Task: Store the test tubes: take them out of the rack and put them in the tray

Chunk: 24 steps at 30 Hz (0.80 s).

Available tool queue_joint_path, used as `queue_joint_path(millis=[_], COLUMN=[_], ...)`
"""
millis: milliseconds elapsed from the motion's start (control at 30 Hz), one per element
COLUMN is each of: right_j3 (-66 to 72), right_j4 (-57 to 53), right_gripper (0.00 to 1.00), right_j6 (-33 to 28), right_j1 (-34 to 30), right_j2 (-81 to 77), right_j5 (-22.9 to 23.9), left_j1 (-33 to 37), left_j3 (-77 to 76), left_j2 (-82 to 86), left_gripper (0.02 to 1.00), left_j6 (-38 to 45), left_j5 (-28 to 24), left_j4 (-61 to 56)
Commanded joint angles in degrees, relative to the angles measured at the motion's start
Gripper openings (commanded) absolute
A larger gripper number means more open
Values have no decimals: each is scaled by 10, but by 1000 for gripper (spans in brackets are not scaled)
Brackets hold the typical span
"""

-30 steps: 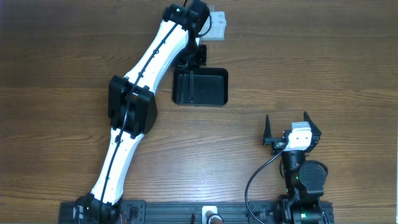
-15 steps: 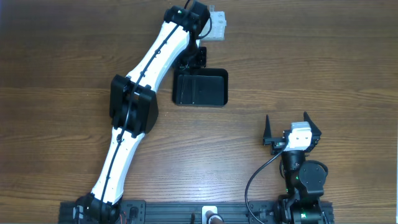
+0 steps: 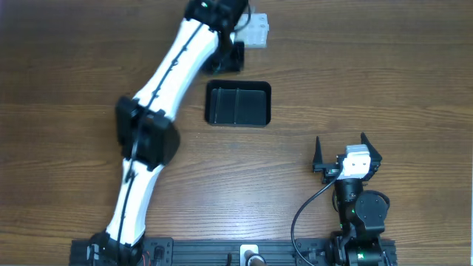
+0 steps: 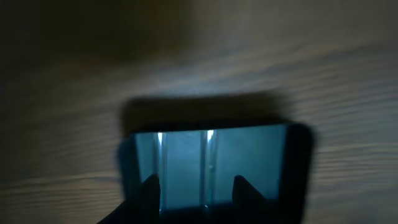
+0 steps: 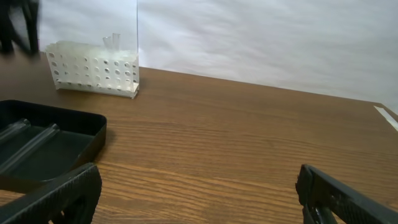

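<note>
In the top view my left arm reaches far up the wooden tabletop, and my left tool hangs between the white rack and the black tray. Two tubes lie in the tray. My right tool rests near its base, well apart, which I judge leaves the other arm room.

In the left wrist view my fingers are spread with nothing between them, above the tray's near edge. The tubes lie side by side, flat so they cannot roll out.

In the right wrist view my fingers gape wide and empty. The rack stands beyond the tray with upright tubes left to fetch, and a pale wall rises behind.
</note>
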State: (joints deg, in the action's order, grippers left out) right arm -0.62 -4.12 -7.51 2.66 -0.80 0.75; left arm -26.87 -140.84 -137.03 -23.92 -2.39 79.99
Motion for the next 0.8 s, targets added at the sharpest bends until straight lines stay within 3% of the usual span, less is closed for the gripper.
queue_joint_path(millis=[33, 167, 333, 433, 533, 800], right_j3=[3, 3, 3, 3, 3, 3], right_j4=[-2, -2, -2, -2, -2, -2], right_gripper=[991, 993, 991, 993, 993, 991], right_j6=[2, 2, 2, 2, 2, 2], right_j1=[-4, -4, -4, -4, -4, -4], right_j2=[5, 5, 5, 5, 5, 5], right_j5=[3, 3, 3, 3, 3, 3], left_j1=[2, 2, 2, 4, 9, 25], left_j3=[-6, -6, 19, 63, 136, 413], left_j2=[122, 183, 247, 291, 346, 542], left_gripper=[413, 441, 570, 737, 998, 998], left_j6=[-5, -6, -6, -6, -6, -5], left_j5=[73, 120, 179, 193, 192, 205], left_j4=[-25, -33, -31, -35, -66, -225])
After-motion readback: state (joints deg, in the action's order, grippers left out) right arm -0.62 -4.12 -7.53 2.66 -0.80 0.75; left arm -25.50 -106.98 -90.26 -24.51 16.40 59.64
